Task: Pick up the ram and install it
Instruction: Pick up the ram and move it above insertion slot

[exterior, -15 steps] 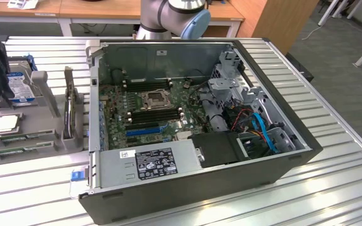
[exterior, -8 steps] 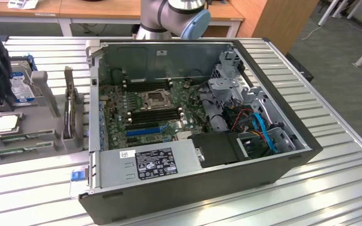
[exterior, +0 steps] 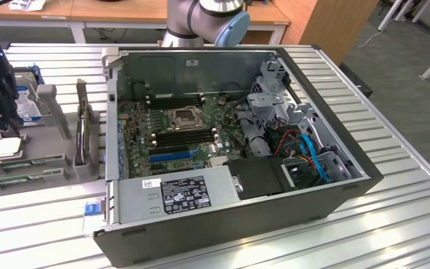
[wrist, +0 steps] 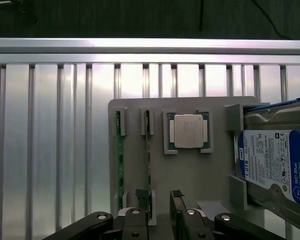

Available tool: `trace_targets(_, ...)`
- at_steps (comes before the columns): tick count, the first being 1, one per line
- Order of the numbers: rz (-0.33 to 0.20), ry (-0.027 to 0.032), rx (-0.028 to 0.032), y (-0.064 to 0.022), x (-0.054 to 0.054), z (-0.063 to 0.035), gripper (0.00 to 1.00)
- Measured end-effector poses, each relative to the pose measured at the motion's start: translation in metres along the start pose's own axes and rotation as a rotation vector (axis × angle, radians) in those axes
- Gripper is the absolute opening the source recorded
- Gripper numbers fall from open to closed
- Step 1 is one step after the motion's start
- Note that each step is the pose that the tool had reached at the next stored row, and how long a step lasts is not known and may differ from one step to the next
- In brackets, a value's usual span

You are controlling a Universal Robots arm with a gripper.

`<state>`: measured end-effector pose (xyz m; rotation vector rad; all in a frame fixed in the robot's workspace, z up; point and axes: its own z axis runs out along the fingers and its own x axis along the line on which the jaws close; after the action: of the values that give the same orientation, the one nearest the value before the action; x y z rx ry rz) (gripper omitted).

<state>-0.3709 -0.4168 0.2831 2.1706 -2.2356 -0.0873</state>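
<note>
- The slatted metal table (exterior: 394, 224) carried everything, with the open computer case (exterior: 237, 230) lying on its side in the middle.
- Inside the case, the motherboard (exterior: 177, 123) faced up. The labelled power supply (exterior: 177, 193) sat along the near wall.
- My arm (exterior: 200, 19) rose from its base at the far edge of the table, behind the case. My wrist ended up at the exterior view's left, well apart from the case, pointing straight down.
- Below it lay the grey parts holder (wrist: 190, 175), flat on the table just beside the case.
- A WD Blue hard drive (wrist: 270, 165) leaned tilted in the holder's end bay.
- My gripper (wrist: 160, 199) hung over the holder with its two black fingers (wrist: 141, 197) only partly open and nothing between them.
- The ram (wrist: 149, 150) stood on edge in its narrow slot in the holder, not yet lifted.
- One finger overlapped the end of that stick as seen from the wrist. The other was over bare holder on the CPU side. I could not tell whether either pad touched it.
- A second ram stick (wrist: 118, 150) stood on edge in the parallel slot, just beside the first and farther from the CPU.
- The square metal CPU (wrist: 190, 131) rested flat in its own frame, between the ram slots and the hard drive.
</note>
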Motion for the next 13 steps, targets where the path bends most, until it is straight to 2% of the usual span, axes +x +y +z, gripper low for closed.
trace_targets(13, 0.000, -0.0003, 0.0000, -0.0011, 0.000, 0.0182, 0.31)
